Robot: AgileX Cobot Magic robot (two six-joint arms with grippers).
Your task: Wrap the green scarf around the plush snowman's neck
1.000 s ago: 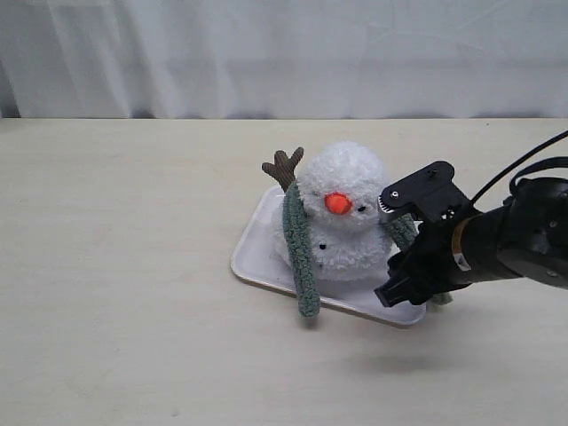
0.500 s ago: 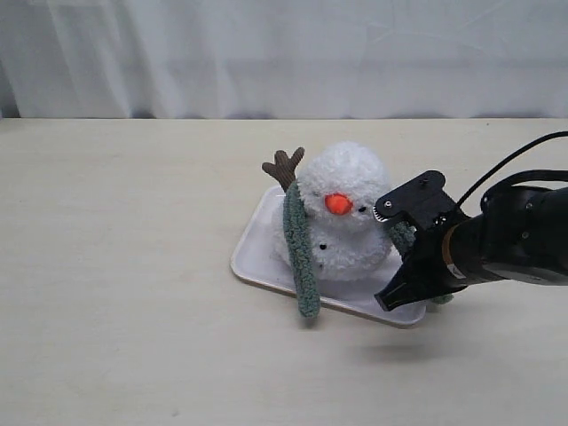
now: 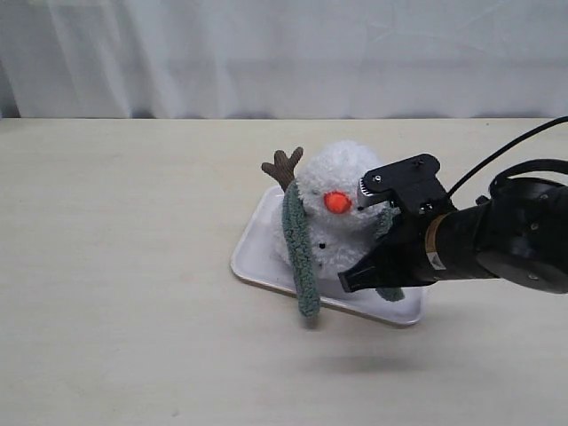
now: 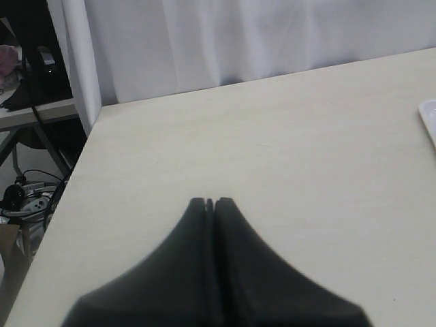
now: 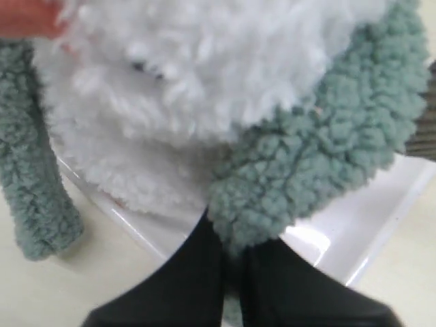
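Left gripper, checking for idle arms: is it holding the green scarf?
No, the left gripper is shut with nothing between its fingertips, above the table.

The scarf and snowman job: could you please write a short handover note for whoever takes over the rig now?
Left gripper: shut, empty, over bare table.
Right gripper: shut on one scarf end, in front of the snowman.
Snowman sits on the tray; the other scarf end hangs down its front.
Done: scarf draped round the neck, ends in front.
Left: probably cross the held end over the front, release.
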